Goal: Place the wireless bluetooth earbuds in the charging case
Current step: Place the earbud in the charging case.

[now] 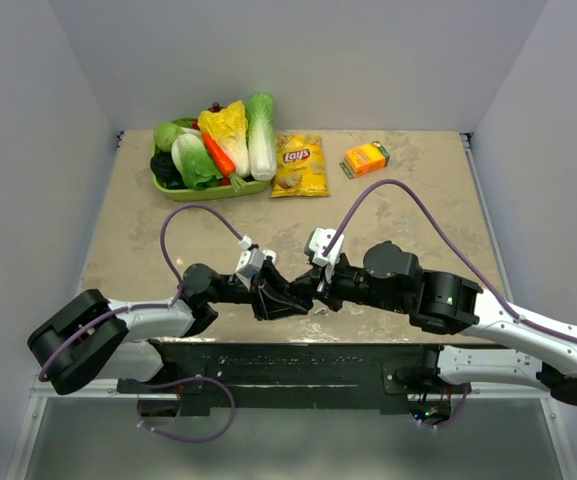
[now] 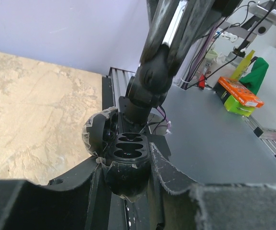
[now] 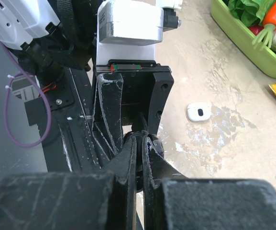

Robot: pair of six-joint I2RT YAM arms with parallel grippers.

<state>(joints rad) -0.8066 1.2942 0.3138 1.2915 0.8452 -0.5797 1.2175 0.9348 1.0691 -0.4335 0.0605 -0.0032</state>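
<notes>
Nearest to us, at the front edge of the desk (image 1: 398, 210), the left claw (image 1: 280, 298) pinches the charging case (image 2: 128, 151) between its two fingers, one on each side of the black shell. The case is held off the desk with its mouth facing the left wrist camera. Its rounded lid (image 2: 97, 132) is swung open to one side, and we see two dark hollows inside, one above the other. We cannot tell whether anything sits in them.

Just beyond the case, the right claw (image 3: 141, 143) comes in from the opposite side with its fingers pressed together. Their tips are near the case, a little higher than those of the left claw. Whether something tiny is caught between them we cannot tell, and we cannot pick out the earbuds in any view.

Near the case, on its side toward the back of the desk, a small white piece (image 3: 198, 111) with a dark spot lies flat on the surface.

Well beyond the case, at the back of the desk, stands a green tray (image 1: 183, 192) piled with a cabbage (image 1: 260, 135), yellow lettuce and a carrot (image 1: 218, 153). Beside it lies a yellow chips bag (image 1: 300, 165), and farther along is an orange box (image 1: 365, 158).
</notes>
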